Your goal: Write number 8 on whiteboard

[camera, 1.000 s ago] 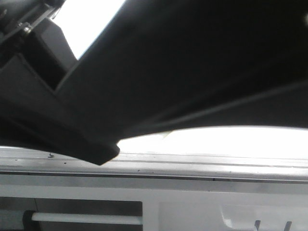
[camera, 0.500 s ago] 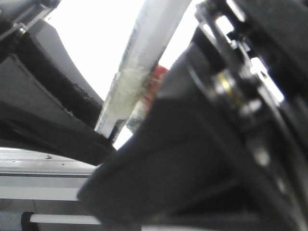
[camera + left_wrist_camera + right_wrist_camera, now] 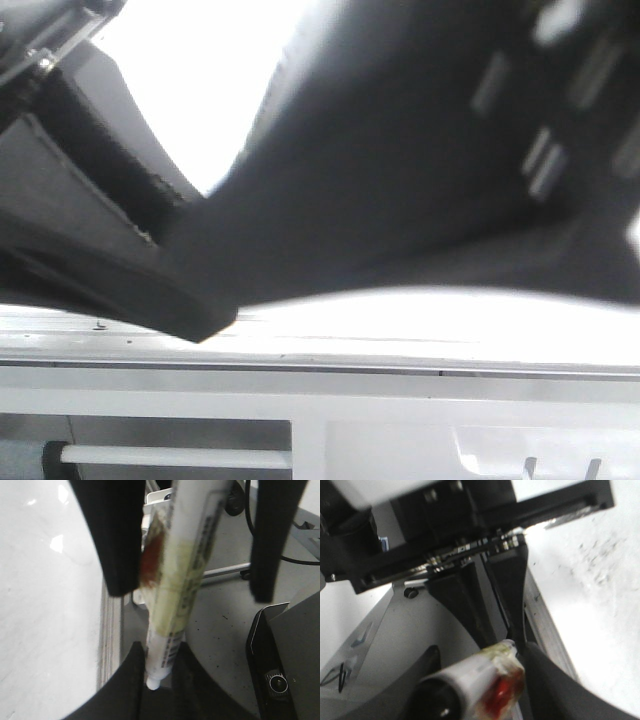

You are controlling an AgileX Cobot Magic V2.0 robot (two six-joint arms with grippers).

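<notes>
A white marker (image 3: 182, 580), wrapped in yellowish tape with a red patch, has its end between the fingers of my left gripper (image 3: 160, 652), which is shut on it. My right gripper (image 3: 192, 592) is open around the marker's taped middle, one finger close beside the red patch and the other well apart. In the right wrist view the marker (image 3: 485, 677) lies between the fingers of the right gripper (image 3: 482, 652). The whiteboard (image 3: 45, 605) (image 3: 590, 600) lies beside the marker, with black specks. The number 8 is not in view. Blurred black arm parts (image 3: 400, 180) hide most of the front view.
A grey metal ledge (image 3: 107, 630) (image 3: 330, 350) edges the board. Beside it lies a grey speckled surface (image 3: 225, 625) with a black box (image 3: 275, 680). A white rod (image 3: 170, 457) lies below the ledge in the front view.
In the front view the marker showed briefly half a second ago. A dark arm has swung back across the camera and hides it.
</notes>
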